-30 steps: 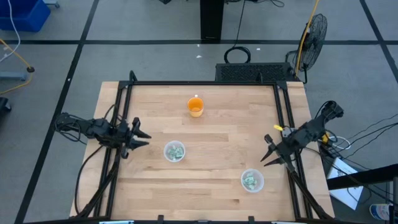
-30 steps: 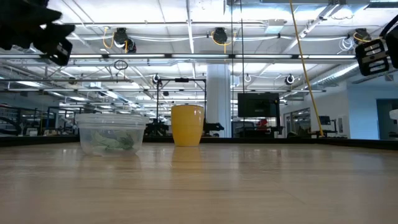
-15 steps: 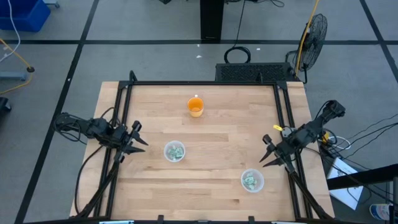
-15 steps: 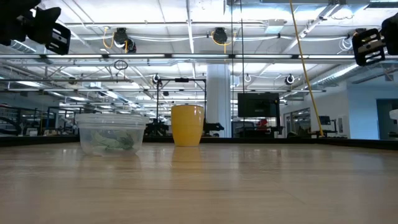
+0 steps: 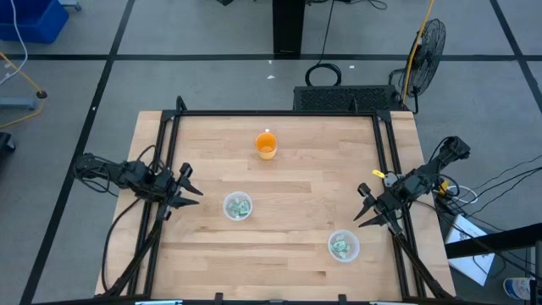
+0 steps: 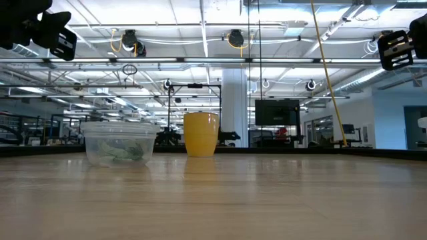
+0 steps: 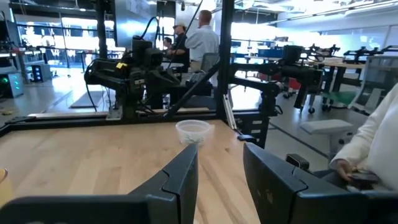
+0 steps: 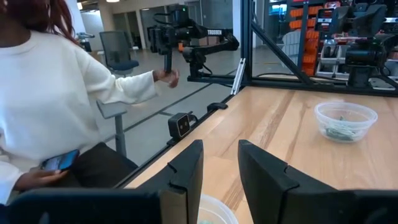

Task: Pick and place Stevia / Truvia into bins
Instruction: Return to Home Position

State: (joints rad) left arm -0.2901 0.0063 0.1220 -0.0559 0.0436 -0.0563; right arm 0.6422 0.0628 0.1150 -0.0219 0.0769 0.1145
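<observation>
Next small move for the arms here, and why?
Probably just settle both arms at rest, with no new pick. The left tool and right tool hang open and empty at opposite table edges. Green-white packets lie inside the clear cup near the left arm and the clear cup near the right arm. None shows loose on the table.

Mid-table bin (image 5: 226, 206) and right-hand bin (image 5: 332, 246), upright, pale-green packets (image 5: 240, 207) (seemingly several) inside each.
</observation>
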